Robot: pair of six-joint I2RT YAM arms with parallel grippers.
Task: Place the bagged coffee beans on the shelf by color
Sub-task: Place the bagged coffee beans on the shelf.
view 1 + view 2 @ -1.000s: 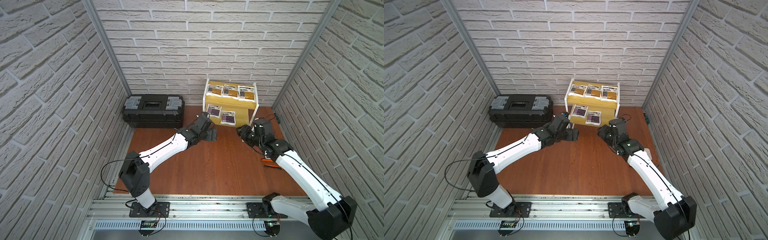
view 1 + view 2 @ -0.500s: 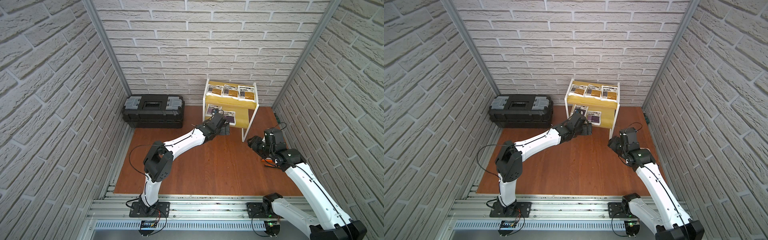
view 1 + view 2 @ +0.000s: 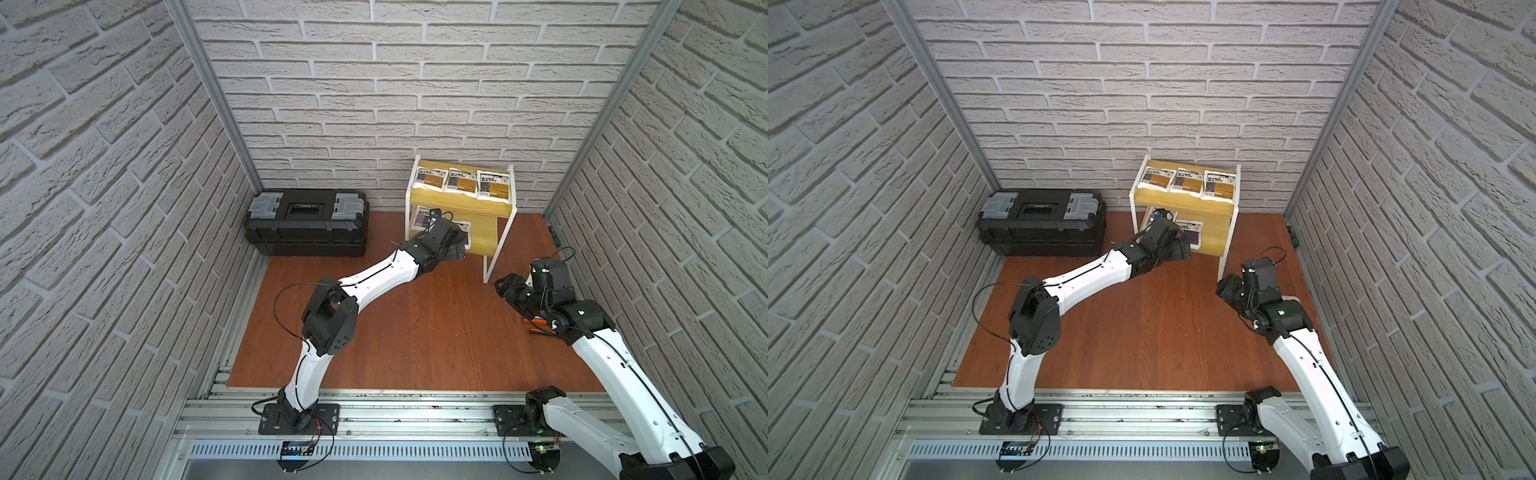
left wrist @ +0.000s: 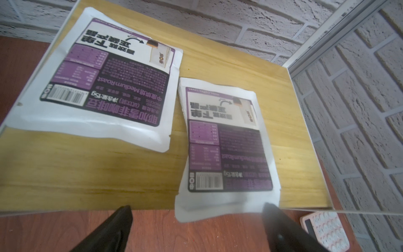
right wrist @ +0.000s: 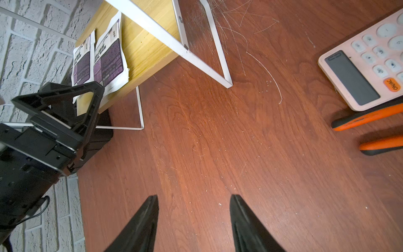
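Observation:
The shelf stands against the back wall in both top views. Three yellow bagged coffee beans lie in a row on its upper board. Two purple bags lie on the lower board, one flat and one with its near end hanging over the front edge. My left gripper is open at that edge, its fingertips on either side of the overhanging end and not closed on it. My right gripper hangs open and empty over bare table, just right of the shelf's front leg.
A black toolbox sits at the back left by the wall. A pink-white calculator and orange-handled pliers lie on the table to the right of the shelf, close to my right arm.
My left gripper has moved right and forward to the lower board's front edge. My right gripper has drawn back from the shelf toward the right. Both stayed open.

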